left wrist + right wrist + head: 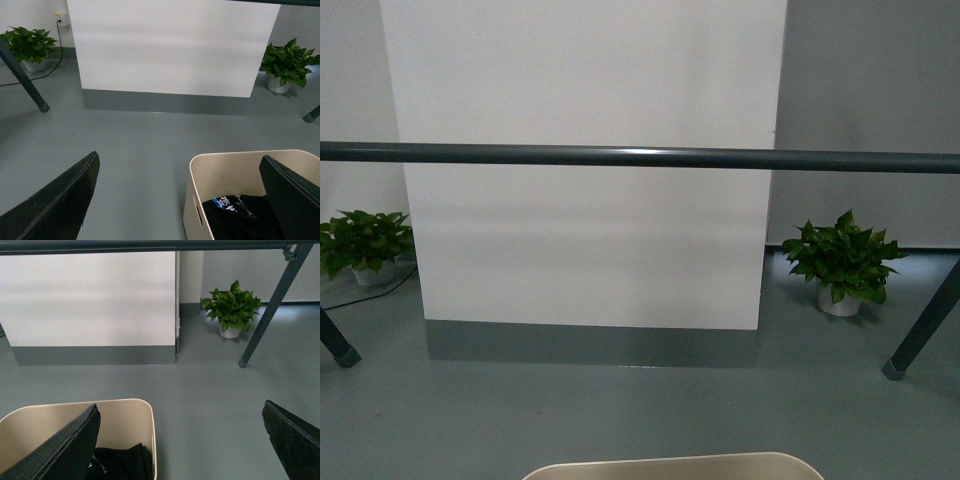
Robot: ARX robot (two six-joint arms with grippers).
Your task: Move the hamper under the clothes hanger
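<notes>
the 2 grippers — left gripper [180, 200] and right gripper [182, 440] — are straddling opposite walls of the hamper [225, 172], jaws spread wide, pushing it toward the clothes hanger [640, 156] bar ahead.

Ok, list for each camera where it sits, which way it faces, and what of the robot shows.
Front view: on the body, facing the white panel past the clothes hanger; hamper rim below; no arms.
Left wrist: above the floor; left gripper straddles the hamper's wall, open.
Right wrist: likewise; right gripper open over the opposite wall.
Shared: hamper, panel, right-hand plant.
</notes>
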